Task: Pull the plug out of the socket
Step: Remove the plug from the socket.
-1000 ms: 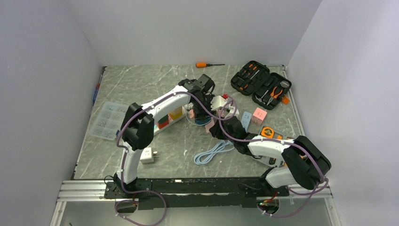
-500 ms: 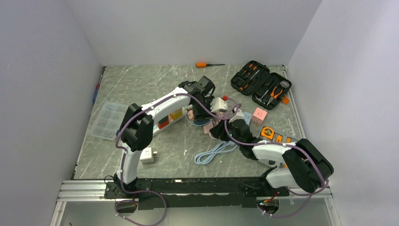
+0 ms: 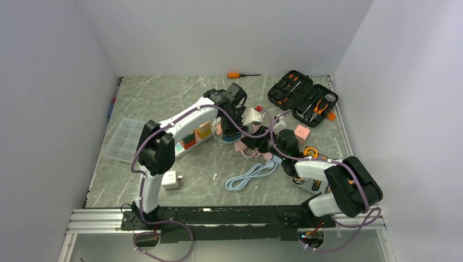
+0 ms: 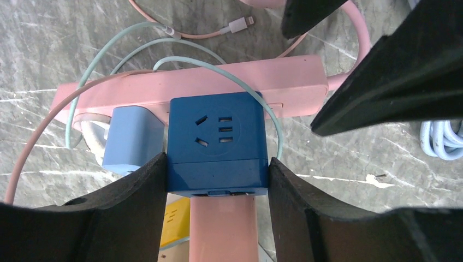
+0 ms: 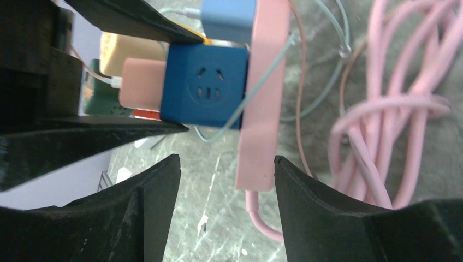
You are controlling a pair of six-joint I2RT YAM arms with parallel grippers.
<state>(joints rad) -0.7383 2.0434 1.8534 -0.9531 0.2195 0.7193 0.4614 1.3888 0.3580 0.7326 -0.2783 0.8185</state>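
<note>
A dark blue cube plug (image 4: 217, 142) sits plugged into the side of a pink socket strip (image 4: 218, 87). My left gripper (image 4: 217, 183) is shut on the cube, one finger pressed against each side. A pink block (image 4: 221, 229) sticks out of the cube's back, between the fingers. In the right wrist view, the same blue cube plug (image 5: 205, 87) stands against the pink socket strip (image 5: 265, 109). My right gripper (image 5: 224, 172) is open just short of the strip's end and holds nothing. From above, both grippers meet mid-table, left gripper (image 3: 225, 128) and right gripper (image 3: 253, 146).
A light blue plug (image 4: 131, 139) sits in the strip beside the cube. Thin green and pink cables loop around it, and a coiled pink cord (image 5: 393, 120) lies alongside. An open tool case (image 3: 303, 98), screwdriver (image 3: 240, 75), clear parts box (image 3: 123, 139), white adapter (image 3: 171, 179) and coiled blue cable (image 3: 251, 174) lie around.
My right gripper has opened and its arm has moved in toward the strip's end. The left arm has risen slightly, still gripping the cube.
</note>
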